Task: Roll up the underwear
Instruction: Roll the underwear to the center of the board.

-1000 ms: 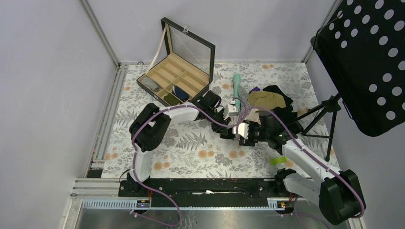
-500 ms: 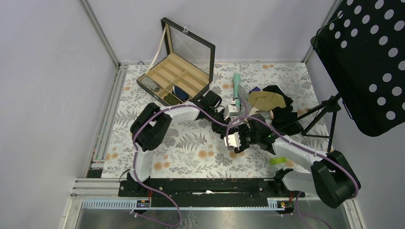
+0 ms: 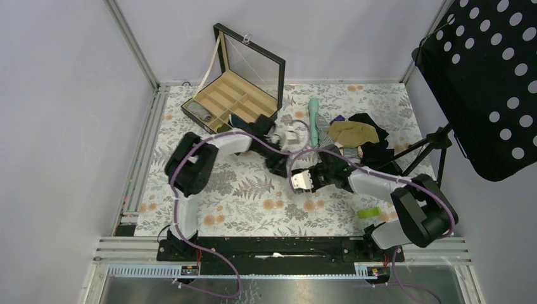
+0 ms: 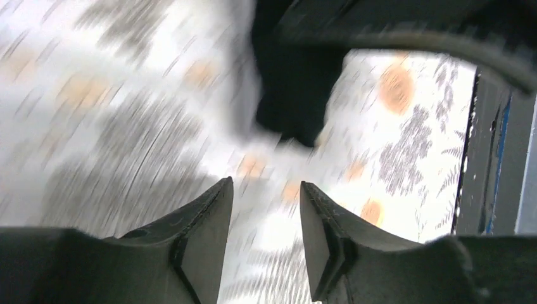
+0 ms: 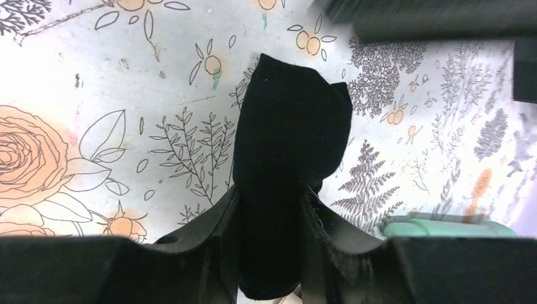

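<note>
Dark navy cloth, item one: the underwear (image 5: pixel 288 145) is being gripped at its near end by the right gripper (image 5: pixel 269 202), with both fingers being pressed against its sides. Its long axis is being run straight out ahead of those fingers, leaning slightly right in the right wrist view. The free far end, notched along its edge, is being rested on the floral tablecloth (image 3: pixel 240 196).

Position: it is being held near the middle of the table, where the two arms are meeting. In the overhead view it is not being told apart from the black gripper parts.

Item two: the left gripper (image 4: pixel 266 187) is being held with its fingers moderately apart, and only blurred print is being seen between them. A dark blurred shape is being shown just ahead; what it is cannot be told.

Edges and room:
- Bare print is being shown on the near and left sides of the grippers, out to the aluminium rail (image 3: pixel 142 152) on the left and the black base bar (image 3: pixel 272 244) at the near edge.
- The far-left corner is being occupied by an open compartment box (image 3: pixel 234 101), close behind the left arm.
- The far-right side is being crowded by a mint-green object (image 3: pixel 314 111), a tan garment (image 3: pixel 354 133) and a black garment (image 3: pixel 373 123), piled just beyond the right arm.
- The right edge is being bounded by a tripod stand (image 3: pixel 430 152) under a black perforated panel (image 3: pixel 487 82).
- A green tape roll (image 3: pixel 369 213) is being shown beside the right arm, towards its base.
</note>
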Motion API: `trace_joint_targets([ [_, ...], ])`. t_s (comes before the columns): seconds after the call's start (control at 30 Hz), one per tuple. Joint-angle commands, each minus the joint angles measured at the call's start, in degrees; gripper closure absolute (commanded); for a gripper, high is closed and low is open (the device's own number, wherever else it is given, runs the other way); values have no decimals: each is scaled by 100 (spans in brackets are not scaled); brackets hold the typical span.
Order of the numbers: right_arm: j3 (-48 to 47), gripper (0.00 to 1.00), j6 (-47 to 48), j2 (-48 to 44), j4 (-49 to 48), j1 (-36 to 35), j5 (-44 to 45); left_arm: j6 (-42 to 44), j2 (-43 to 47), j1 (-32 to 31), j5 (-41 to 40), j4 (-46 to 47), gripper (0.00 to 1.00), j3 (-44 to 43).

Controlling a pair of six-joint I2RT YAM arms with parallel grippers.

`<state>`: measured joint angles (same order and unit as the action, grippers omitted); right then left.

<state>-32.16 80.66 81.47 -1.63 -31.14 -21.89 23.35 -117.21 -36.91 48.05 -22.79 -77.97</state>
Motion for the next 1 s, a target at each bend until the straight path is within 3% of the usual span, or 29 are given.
trace_joint_targets([
  [0.0,-700,73,-308,543,1918,-15,-302,77,1277,1235,284,-664,52,537],
  [0.1,-1662,78,-773,1249,2959,-3,-429,440,2341,1600,-216,-729,51,1102],
  [0.2,-2443,84,-1185,1952,3890,168,-755,662,3701,1510,-668,-173,50,2050],
  [0.4,-3716,87,-1586,3183,5191,570,-1418,1770,5656,281,-2138,1354,43,3760],
  [0.6,-4216,87,-1717,3938,5737,840,-1572,2308,4837,-909,-2829,2912,34,4071],
  [0.7,-4151,86,-1845,4045,5602,958,-1563,2507,4107,-1153,-2539,3468,34,3882],
  [0.97,-3934,85,-2181,3990,5131,1119,-1615,2402,2687,-1283,-2687,4616,34,3311],
])
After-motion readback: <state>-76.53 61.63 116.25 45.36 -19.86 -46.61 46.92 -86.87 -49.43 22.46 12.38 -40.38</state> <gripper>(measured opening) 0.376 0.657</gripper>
